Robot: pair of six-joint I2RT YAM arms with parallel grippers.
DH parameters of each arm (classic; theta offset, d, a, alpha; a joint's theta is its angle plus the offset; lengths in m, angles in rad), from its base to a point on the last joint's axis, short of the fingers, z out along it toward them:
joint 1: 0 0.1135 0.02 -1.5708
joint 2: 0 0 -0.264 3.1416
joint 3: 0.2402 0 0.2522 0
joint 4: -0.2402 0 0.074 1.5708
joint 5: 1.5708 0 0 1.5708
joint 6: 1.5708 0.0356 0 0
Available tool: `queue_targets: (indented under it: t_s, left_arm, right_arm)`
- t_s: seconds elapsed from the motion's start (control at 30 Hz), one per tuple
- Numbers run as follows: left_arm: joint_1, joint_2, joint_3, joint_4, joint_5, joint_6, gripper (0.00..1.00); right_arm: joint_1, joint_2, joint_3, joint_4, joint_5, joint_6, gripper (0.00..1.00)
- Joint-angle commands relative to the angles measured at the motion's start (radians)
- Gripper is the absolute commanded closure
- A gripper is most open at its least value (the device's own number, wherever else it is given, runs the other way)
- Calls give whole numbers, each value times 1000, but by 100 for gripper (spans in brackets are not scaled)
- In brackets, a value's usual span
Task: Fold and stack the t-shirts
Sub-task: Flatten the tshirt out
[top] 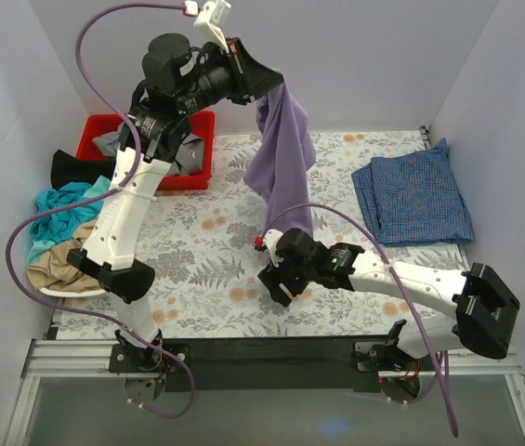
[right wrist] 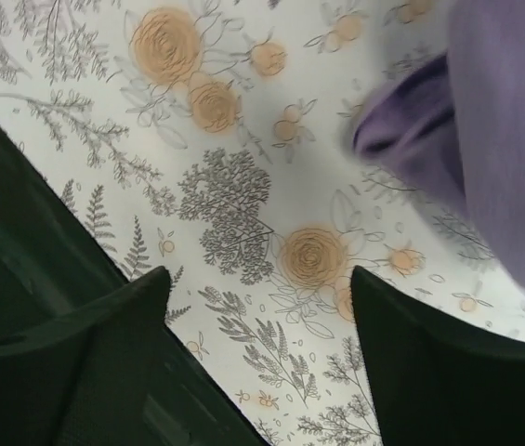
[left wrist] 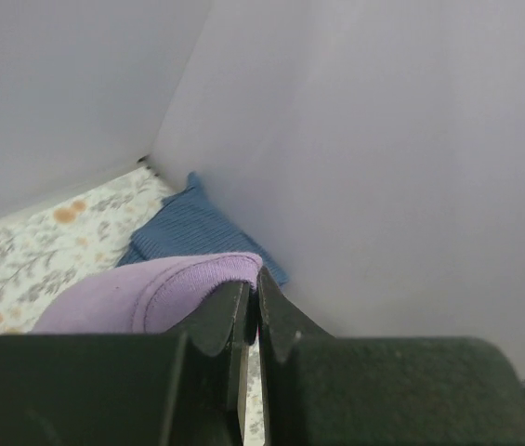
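My left gripper (top: 264, 85) is raised high at the back and shut on the lavender-purple t-shirt (top: 282, 158), which hangs down from it to the floral table cover. The left wrist view shows the purple cloth (left wrist: 150, 290) pinched between the closed fingers (left wrist: 257, 302). My right gripper (top: 276, 283) is open and empty, low over the table cover, just in front of the shirt's lower end (right wrist: 485, 158). A blue finely checked t-shirt (top: 415, 197) lies folded at the back right, also in the left wrist view (left wrist: 188, 232).
A red bin (top: 104, 139) with grey and black cloth stands at the back left. Black, teal (top: 62, 209) and tan (top: 58, 265) shirts are piled at the left edge. The white back wall rises close behind the left gripper. A black rail runs along the near edge.
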Motion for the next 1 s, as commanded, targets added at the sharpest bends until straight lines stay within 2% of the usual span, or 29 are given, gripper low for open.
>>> queue_targets:
  t_s: [0.0,0.03,0.1,0.13,0.23,0.37,0.4,0.43,0.5,0.53,0.57,0.63,0.67,0.77,0.87,0.93,0.97]
  left_arm:
    - [35,6,22,135,205,-100,100]
    - [37,14,-15,167,246,-112,100]
    - [37,38,-47,187,326,-141,100]
    - [37,45,-96,196,346,-146,100]
    - [31,39,-200,256,430,-172,100]
    - [-40,-32,-378,268,470,-106,100]
    - [-114,-155,-659,293,466,-76,100]
    - [-153,-211,-851,340,466,-78,100]
    - [-188,-221,-1015,396,472,-97,89]
    - [-210,-218,-1097,432,464,-101,57]
    - [-222,-196,-1134,458,460,-106,42]
    - [-241,-156,-1167,468,373,-98,21]
    - [-241,-150,-1162,453,336,-82,20]
    - [-241,-196,-1090,352,65,-45,18]
    - [-226,-345,-1121,281,-456,-52,18]
    - [-183,-373,-1142,247,-613,-43,17]
    - [-173,-368,-1146,232,-637,-42,17]
  right_arm:
    - [12,-113,60,-4,202,25,14]
    - [12,-188,55,-22,344,35,13]
    - [12,-266,51,-95,481,55,11]
    - [12,-344,54,-120,628,87,11]
    - [11,-491,47,-183,851,120,7]
    - [9,-619,43,-182,1019,111,3]
    - [6,-603,67,-182,1065,80,2]
    - [5,-568,80,-183,1068,78,2]
    - [0,-526,92,-180,1077,78,2]
    - [-3,-504,96,-180,1082,66,2]
    - [-5,-495,109,-180,1082,57,2]
    - [-8,-483,132,-180,1073,51,2]
    - [-12,-484,133,-179,1071,46,1]
    - [-18,-489,149,-176,1058,40,1]
    - [-40,-442,152,-176,947,58,2]
    - [-55,-345,147,-176,842,94,2]
    - [-60,-287,146,-173,814,117,2]
